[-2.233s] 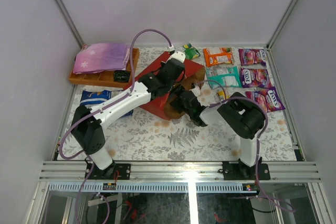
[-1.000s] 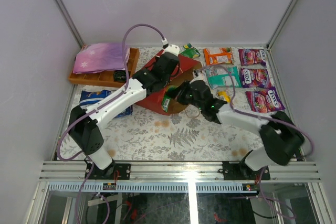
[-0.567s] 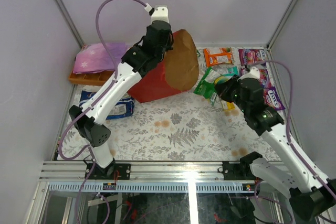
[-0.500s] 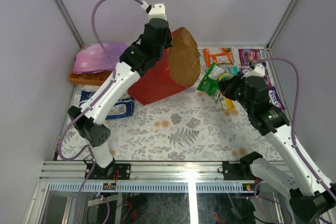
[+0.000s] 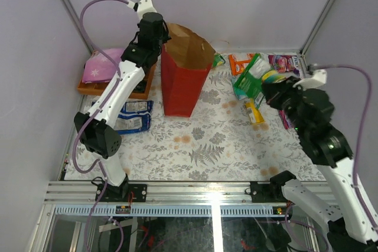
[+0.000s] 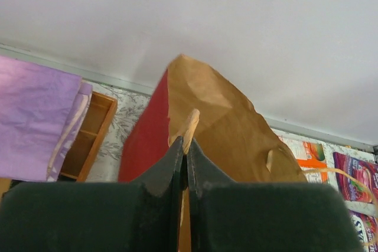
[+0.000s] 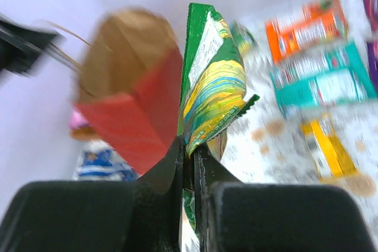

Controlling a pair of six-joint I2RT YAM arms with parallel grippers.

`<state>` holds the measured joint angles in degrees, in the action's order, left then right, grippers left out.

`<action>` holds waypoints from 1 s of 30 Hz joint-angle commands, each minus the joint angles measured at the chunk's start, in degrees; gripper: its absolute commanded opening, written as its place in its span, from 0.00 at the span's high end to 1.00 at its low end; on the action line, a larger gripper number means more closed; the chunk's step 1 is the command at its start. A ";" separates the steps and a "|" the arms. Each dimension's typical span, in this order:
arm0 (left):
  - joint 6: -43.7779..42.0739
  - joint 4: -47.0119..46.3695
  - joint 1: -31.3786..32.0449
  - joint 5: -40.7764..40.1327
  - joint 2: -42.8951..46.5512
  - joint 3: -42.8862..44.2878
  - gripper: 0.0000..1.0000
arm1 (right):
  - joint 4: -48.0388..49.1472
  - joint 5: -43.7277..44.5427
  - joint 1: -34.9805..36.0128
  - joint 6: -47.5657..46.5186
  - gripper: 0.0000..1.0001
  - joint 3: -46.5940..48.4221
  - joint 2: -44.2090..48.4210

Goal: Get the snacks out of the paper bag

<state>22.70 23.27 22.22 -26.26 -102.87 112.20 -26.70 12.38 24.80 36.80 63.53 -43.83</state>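
The paper bag (image 5: 184,81) stands upright at the back middle, red outside, brown inside. My left gripper (image 5: 163,35) is above its left rim, shut on a strip of the bag's rim (image 6: 188,129). To the right of the bag, my right gripper (image 5: 269,90) is raised and shut on a green and yellow snack packet (image 5: 253,79); in the right wrist view this packet (image 7: 211,87) stands up from the jaws. Other snacks lie on the table: orange (image 5: 239,62), purple (image 5: 284,61), yellow (image 5: 254,112), blue-and-white (image 5: 133,116). What is inside the bag is hidden.
A wooden tray (image 5: 140,91) with a folded purple cloth (image 5: 103,66) sits at the back left. A small green packet (image 5: 218,59) lies behind the bag. A teal packet (image 7: 322,84) lies beside the orange one (image 7: 307,25). White walls close the back and sides.
The left arm has lifted the bag from lying on the table to standing upright. The right gripper has come out of the bag holding the green packet and has risen to the right.
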 commanded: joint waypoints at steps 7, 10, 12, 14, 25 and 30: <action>2.01 -18.51 -2.53 -2.05 -0.72 -14.45 1.00 | 5.65 -1.99 -0.10 -2.94 1.00 10.64 -7.17; 3.34 -20.68 -5.06 -2.10 -0.43 -18.48 1.00 | 6.98 -4.50 -0.10 -0.77 1.00 7.36 -8.90; 4.97 -21.83 -6.99 -2.20 0.11 -21.22 1.00 | 8.19 -5.14 -0.14 -0.05 1.00 5.30 -9.52; 6.23 -22.90 -8.96 -1.67 0.42 -23.42 1.00 | 8.43 -5.23 -0.12 -0.15 1.00 4.37 -10.57; 3.85 -22.71 -14.85 -2.20 -1.85 -23.13 1.00 | 15.45 -9.57 -0.14 0.73 1.00 -0.90 -19.63; 3.76 -22.23 -15.99 -1.40 -5.35 -19.63 1.00 | 20.39 -10.85 -0.15 -0.02 1.00 -2.11 -25.71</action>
<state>27.42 3.88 7.07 -26.61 -105.10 88.97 -15.11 3.68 24.80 36.91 61.60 -66.39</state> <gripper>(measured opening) 0.003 0.055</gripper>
